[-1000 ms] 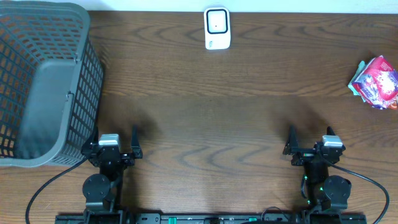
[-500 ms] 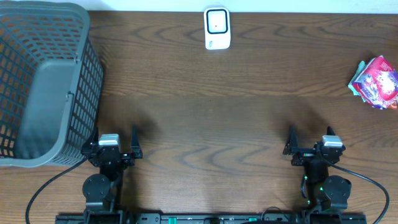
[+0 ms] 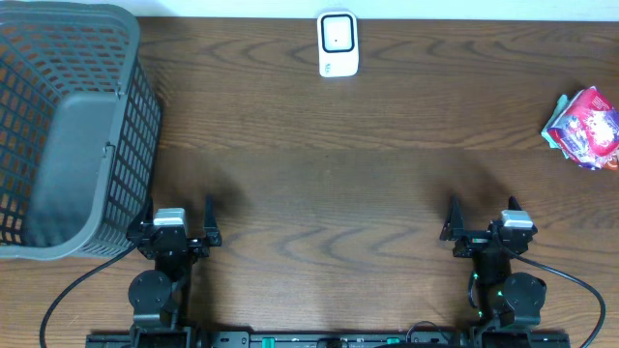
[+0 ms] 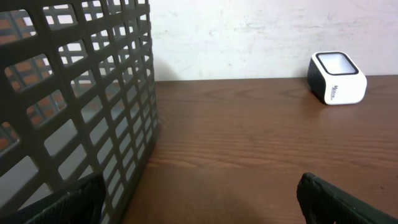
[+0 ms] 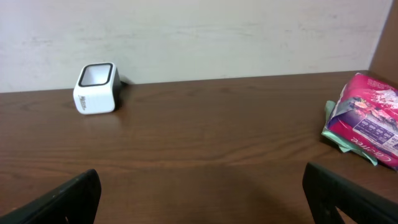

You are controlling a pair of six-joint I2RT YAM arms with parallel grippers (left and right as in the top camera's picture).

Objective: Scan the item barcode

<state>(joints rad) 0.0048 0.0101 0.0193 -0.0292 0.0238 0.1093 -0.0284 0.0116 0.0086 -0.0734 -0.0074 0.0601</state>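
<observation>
The item, a pink and green packet [image 3: 583,128], lies flat at the table's far right edge; the right wrist view has it to the right [image 5: 367,118]. A white barcode scanner [image 3: 338,43] with a dark-rimmed window stands at the back middle, seen in the left wrist view [image 4: 336,78] and the right wrist view [image 5: 96,88]. My left gripper [image 3: 179,211] rests open at the front left, its jaws wide over bare wood [image 4: 199,199]. At the front right, my right gripper [image 3: 481,213] is also open with nothing between its fingers [image 5: 202,196]. Both are far from the packet and scanner.
A large grey mesh basket [image 3: 68,126] fills the left side, close beside my left gripper [image 4: 74,106]. A pale wall runs behind the table's back edge. Brown wooden tabletop [image 3: 329,174] lies between the grippers and the scanner.
</observation>
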